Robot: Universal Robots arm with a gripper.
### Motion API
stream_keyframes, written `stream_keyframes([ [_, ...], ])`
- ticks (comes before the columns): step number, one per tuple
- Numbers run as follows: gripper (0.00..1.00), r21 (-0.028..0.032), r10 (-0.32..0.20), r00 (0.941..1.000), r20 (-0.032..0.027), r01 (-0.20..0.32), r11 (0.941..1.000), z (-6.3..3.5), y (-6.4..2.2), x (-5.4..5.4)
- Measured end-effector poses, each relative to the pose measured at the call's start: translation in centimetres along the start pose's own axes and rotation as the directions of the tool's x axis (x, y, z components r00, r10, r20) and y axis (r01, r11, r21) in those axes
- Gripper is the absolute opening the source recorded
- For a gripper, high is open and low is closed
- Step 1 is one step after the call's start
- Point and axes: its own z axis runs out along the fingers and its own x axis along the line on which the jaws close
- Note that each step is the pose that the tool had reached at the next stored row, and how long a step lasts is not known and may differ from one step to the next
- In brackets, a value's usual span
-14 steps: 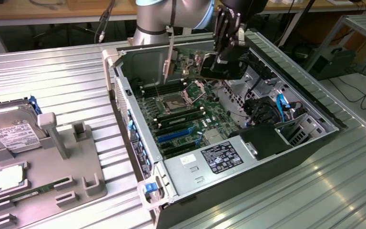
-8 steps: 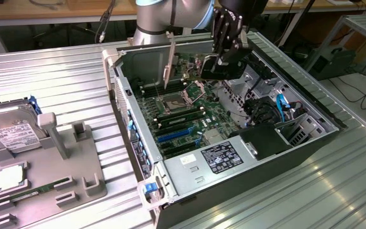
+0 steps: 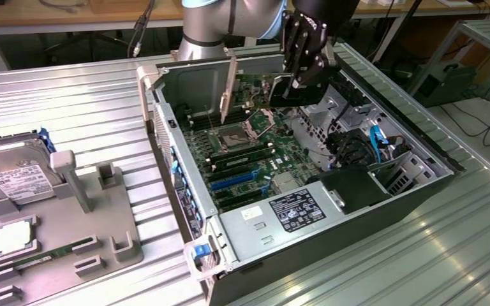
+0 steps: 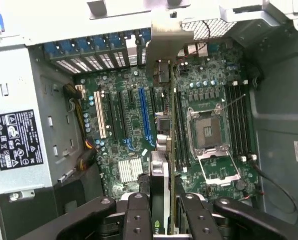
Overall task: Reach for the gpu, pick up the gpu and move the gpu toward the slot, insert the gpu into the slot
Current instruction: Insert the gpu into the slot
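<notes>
Inside the open computer case (image 3: 181,210), above the motherboard (image 3: 254,159):

- Item: gpu (image 4: 161,172). It is carried upright and edge-down, with its silver bracket (image 4: 164,37) toward the rear wall of the case. In the exterior view the gpu (image 3: 262,86) hangs over the far half of the board, and its bracket (image 3: 227,89) is still well away from the rear openings.
- Holder: gripper (image 4: 164,220). The fingers (image 4: 139,212) are drawn in nearly together, one clamped on each face of the card at the end away from the bracket. They grip nothing else.
- Step in hand: by my reading the pickup is done, and the work stands at the carry toward the slot or at the very start of insertion. The card looks unseated, with its lower edge apparently above the board.
- Position: the card's line runs just beside the long blue slot (image 4: 146,117), between that slot and the processor socket (image 4: 207,132). Whether it sits over the blue slot or a neighbouring dark one cannot be told.
- Next move calls for: the card's edge parallel to and directly over the slot, the bracket lined up with a rear opening, then a straight push down without tilt.
- Also present: a hard drive (image 3: 15,175) and a memory stick (image 3: 53,257) in a grey holder (image 3: 83,223), on the ribbed metal surface (image 3: 74,108), well apart from the case.
</notes>
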Motion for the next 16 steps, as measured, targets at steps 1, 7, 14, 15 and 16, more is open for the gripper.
stream_keyframes([
  [1,0.27,-0.0009,-0.005,1.0,0.0044,0.005,1.0,0.02,-0.03,0.0],
  [7,0.27,0.001,-0.04,0.9992,0.0097,0.04,0.9992,0.46,-0.16,-0.1],
  [14,0.27,0.0193,-0.101,0.9948,0.0094,0.101,0.9947,1.15,-0.14,-0.5],
  [15,0.27,0.0189,-0.109,0.994,0.0093,0.109,0.9938,1.36,-0.14,-0.6],
  [16,0.27,0.0187,-0.115,0.9933,0.0089,0.115,0.9932,1.52,-0.14,-0.7],
])
